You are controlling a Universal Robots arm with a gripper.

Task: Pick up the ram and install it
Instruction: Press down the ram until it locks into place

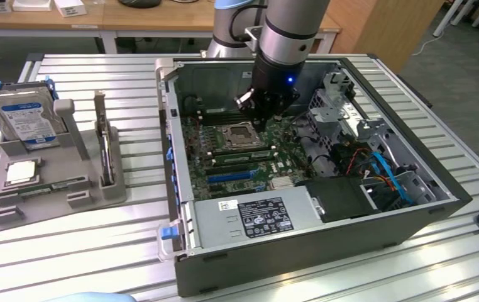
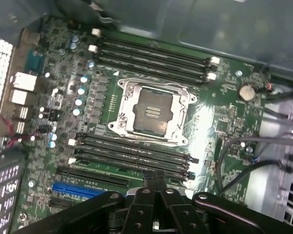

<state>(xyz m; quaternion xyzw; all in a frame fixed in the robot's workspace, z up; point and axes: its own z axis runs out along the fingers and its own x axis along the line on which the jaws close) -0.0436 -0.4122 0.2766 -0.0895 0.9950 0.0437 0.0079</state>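
Motherboard (image 2: 136, 122) — empty CPU socket (image 2: 152, 111)

Black gripper (image 1: 258, 119) w/ a small blue light on its wrist, under a silver-grey arm (image 1: 294, 25), upper centre of exterior frame. Green motherboard (image 1: 239, 151) w/ black RAM slots (image 2: 151, 56), white clips, silver CPU socket (image 2: 151, 111) w/ dark centre, blue slot (image 2: 78, 190) lower left of wrist frame, light-blue capacitor tops. Dark grey case (image 1: 307, 258), blue latches on its left edge, blue and orange cables (image 1: 388, 176) at right. Grey PSU (image 1: 252, 217) w/ black-and-white label. Grey holder (image 1: 51, 189), left of frame; drive (image 1: 26, 119) w/ blue-white label; green RAM stick (image 1: 55, 187). Silver slatted table (image 1: 97, 251).
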